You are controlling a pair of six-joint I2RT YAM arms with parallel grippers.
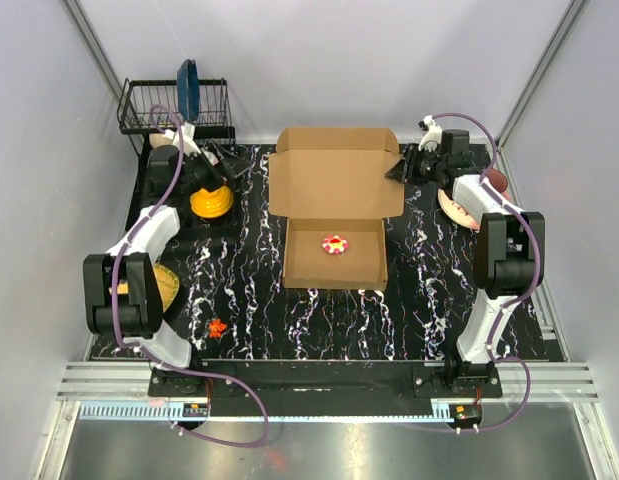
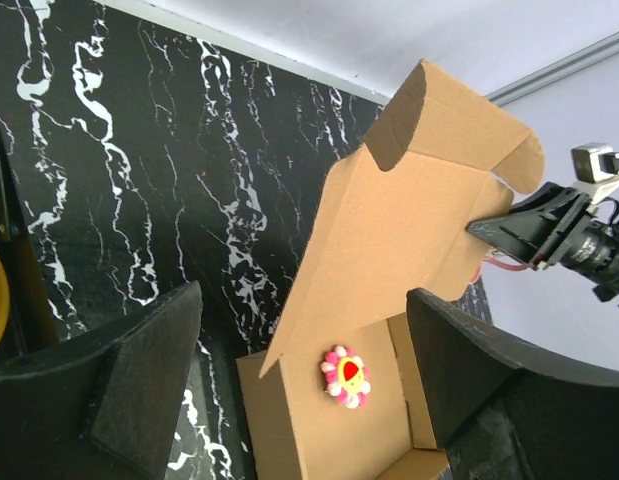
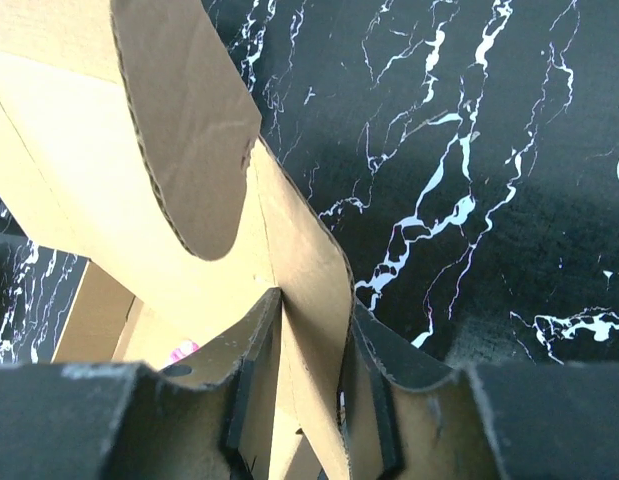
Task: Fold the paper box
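Presently I am seeing the right gripper [image 1: 400, 170] reaching in level, jaws clamping the paper box [image 1: 334, 190] lid edge; the left gripper [image 1: 211, 160] jaws are gaping wide.

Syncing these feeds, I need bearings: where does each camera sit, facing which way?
Top external: above, behind the bases, looking down on black marbled table and open brown cardboard box; left arm and right arm show.
Left wrist: on left arm, facing the box's lid and right end effector; own fingers below.
Right wrist: on right arm, close on the lid's flap between own fingers.
Shared: top and left wrist show the box's pink-and-yellow flower toy.
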